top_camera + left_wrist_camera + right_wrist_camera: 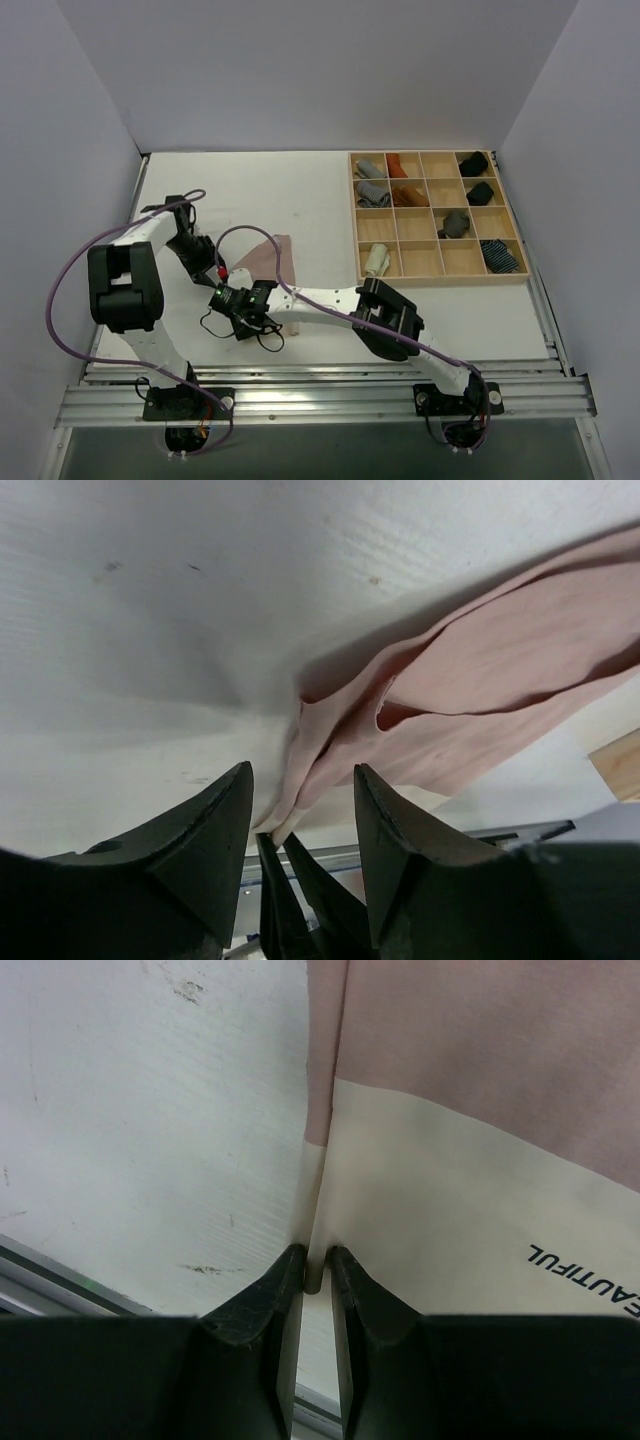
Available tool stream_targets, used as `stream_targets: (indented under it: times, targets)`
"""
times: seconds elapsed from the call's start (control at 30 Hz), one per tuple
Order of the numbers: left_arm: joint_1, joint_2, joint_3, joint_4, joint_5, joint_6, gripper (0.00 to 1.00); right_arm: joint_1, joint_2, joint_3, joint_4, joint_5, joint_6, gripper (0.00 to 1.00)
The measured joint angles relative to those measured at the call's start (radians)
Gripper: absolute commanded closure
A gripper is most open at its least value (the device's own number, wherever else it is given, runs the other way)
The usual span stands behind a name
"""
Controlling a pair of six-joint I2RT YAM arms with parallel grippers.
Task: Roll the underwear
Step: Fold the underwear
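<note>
The right gripper (315, 1265) is pinched nearly shut on a thin folded edge of the pink briefs (480, 1060). Its two fingertips press the beige band (420, 1210) right at its corner. From those tips the cloth spreads flat, forward and to the gripper's right, over the white table (150, 1110). Just beside it the left gripper (302, 772) stands open, holding nothing, with a rumpled pink fold lying just ahead of the gap between its jaws. The briefs look light, thin and limp. They will likely sag, crease and slide on the smooth table rather than hold a shape, so a tight roll probably needs both edges pinched and carried evenly. The band looks the firmer part and seems the better place to grip, at its two corners. The right wrist view shows the grip itself and the line where beige meets pink, and it alone shows part of a dark printed word (585, 1280). The left wrist view alone shows the loose, layered folds at the other side, and two slim dark fingers (275, 900) low between its own, seemingly the other gripper's. The overhead view alone shows the whole layout. Both grippers meet at the near-left corner of the briefs (272, 255). Well off to the right gripper's right sits a wooden tray (440, 281) of compartments, with a pale roll (377, 260) in its nearest corner.
</note>
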Motion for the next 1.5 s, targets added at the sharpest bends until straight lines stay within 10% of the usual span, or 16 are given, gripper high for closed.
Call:
stream_targets:
  times: [0.47,0.87,1.5]
  targets:
    - [-0.008,-0.041,-0.189,0.186,0.097,-0.069,0.45,0.0,-0.021,-0.044,0.042,0.0,0.002,0.86]
    - [-0.003,-0.04,-0.193,0.243,0.065,-0.092,0.87,0.011,-0.027,-0.048,0.059,0.025,-0.01,0.73]
    - [-0.003,-0.022,-0.193,0.288,0.119,-0.088,0.98,0.012,0.045,0.085,-0.025,0.09,-0.05,0.75]
